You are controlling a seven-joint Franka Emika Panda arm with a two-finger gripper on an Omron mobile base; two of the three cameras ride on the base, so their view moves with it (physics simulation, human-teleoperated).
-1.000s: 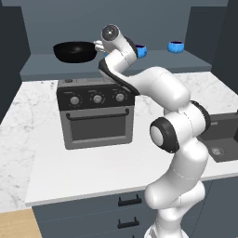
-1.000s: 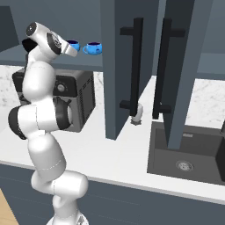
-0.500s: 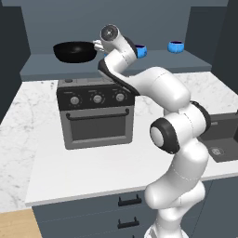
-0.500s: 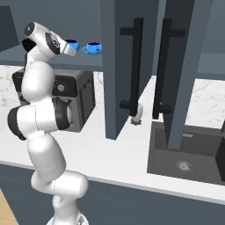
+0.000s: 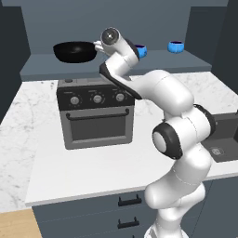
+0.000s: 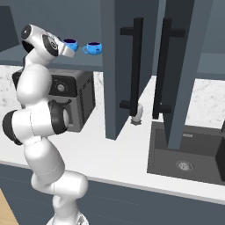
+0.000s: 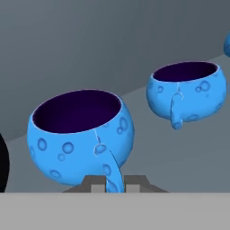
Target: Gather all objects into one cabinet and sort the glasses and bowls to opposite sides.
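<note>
My gripper [image 7: 115,183] is shut on the handle of a bright-blue cup [image 7: 81,134], low over the cabinet's shelf floor [image 7: 179,152]. A second blue cup [image 7: 186,92] stands on the shelf just beyond it, its handle facing me. In the left base view the held cup [image 5: 141,50] peeks out behind my hand, the other cup [image 5: 175,46] stands further right, and the wide black bowl [image 5: 74,51] rests at the shelf's left end. From the right base view both cups [image 6: 70,44] [image 6: 93,48] sit side by side with my gripper [image 6: 67,49] at the left one.
A grey countertop oven [image 5: 95,111] stands under the shelf on the marble counter [image 5: 28,148]. Open cabinet doors with long black bar handles [image 6: 136,66] hang to the right. A pale soap bottle [image 6: 137,115] and a dark sink [image 6: 189,154] lie beyond them.
My hand and the held cup have shifted slightly left, widening the gap to the other cup. Bowl and second cup have not moved.
</note>
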